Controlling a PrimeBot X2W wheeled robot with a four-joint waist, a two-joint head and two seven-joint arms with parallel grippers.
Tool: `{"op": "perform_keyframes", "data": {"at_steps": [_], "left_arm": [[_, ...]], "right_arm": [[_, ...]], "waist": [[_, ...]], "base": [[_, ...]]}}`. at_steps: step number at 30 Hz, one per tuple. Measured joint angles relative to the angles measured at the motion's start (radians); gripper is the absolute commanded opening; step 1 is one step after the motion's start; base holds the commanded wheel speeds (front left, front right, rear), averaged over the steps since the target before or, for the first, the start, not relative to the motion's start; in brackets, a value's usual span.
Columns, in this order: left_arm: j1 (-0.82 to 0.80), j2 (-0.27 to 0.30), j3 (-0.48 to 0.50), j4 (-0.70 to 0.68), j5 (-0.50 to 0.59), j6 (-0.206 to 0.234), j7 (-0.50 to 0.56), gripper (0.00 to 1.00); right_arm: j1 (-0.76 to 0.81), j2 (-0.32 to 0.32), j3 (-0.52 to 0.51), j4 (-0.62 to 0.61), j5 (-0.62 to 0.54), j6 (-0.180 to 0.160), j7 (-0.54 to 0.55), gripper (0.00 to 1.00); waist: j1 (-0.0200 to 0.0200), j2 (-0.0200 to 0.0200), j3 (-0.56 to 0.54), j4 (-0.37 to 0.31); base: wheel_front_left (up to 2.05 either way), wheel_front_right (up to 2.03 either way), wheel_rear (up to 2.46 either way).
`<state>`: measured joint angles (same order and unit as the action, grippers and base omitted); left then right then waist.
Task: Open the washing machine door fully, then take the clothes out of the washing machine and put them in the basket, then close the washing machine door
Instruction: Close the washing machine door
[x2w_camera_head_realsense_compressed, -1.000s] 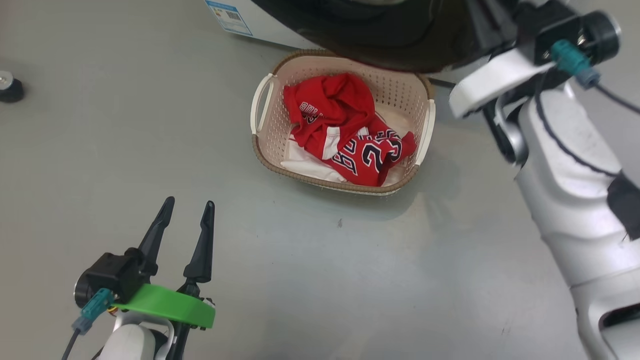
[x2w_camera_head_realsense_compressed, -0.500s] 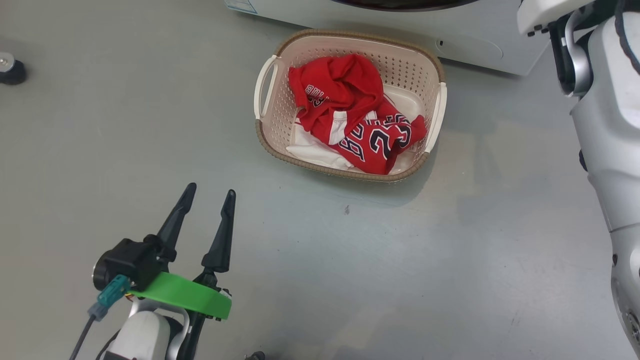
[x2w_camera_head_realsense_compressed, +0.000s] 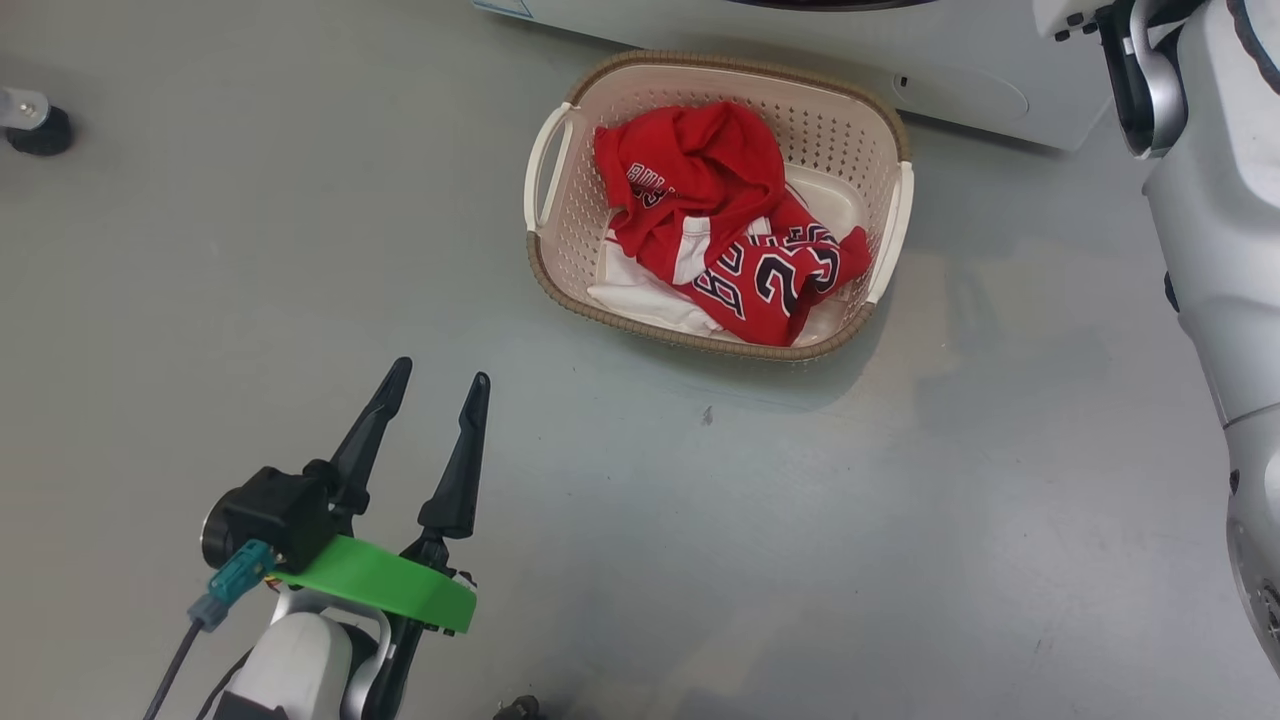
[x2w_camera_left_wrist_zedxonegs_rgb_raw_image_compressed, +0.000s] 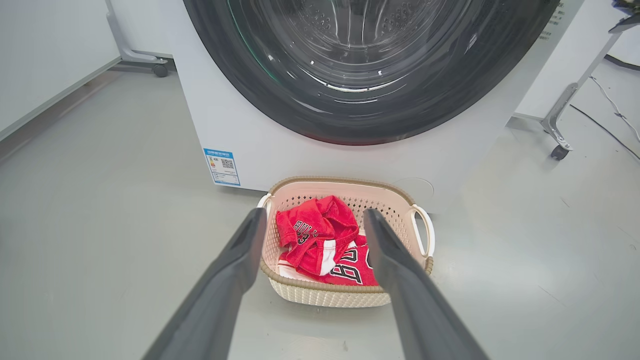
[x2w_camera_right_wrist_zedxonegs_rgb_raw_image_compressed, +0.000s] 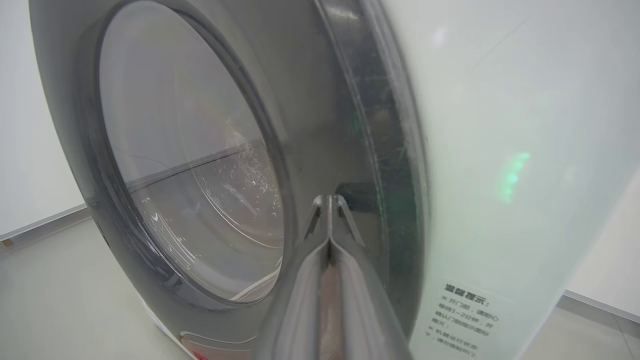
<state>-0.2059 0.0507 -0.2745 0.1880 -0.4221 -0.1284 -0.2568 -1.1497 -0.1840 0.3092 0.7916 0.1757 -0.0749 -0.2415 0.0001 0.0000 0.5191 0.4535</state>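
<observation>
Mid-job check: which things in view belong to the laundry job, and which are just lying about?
Job:
- washing machine
- washing machine door
- clothes, lying in the basket
- right pincer, shut, at the door's rim
- left pincer, open, above the floor

Lying about:
- black foot on the floor
- wheeled stand beside the machine

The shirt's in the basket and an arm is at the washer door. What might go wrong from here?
1. The right gripper, shut, has its tips at the glossy black rim of the washing machine door; they might slip, and I cannot tell whether the door has latched.
2. The basket with the clothes stands right below the door, close to the washing machine; a careless move might knock it.
</observation>
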Motion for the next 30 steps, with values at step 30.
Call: {"op": "perform_keyframes", "data": {"at_steps": [30], "left_arm": [[0.0, 0.039, 0.097, -0.003, 0.015, 0.0, 0.0, 1.0]], "right_arm": [[0.19, 0.083, -0.015, 0.091, 0.124, 0.136, -0.01, 0.0]], "waist": [[0.0, 0.0, -0.11, -0.1]], "base": [[0.0, 0.0, 0.0]]}}
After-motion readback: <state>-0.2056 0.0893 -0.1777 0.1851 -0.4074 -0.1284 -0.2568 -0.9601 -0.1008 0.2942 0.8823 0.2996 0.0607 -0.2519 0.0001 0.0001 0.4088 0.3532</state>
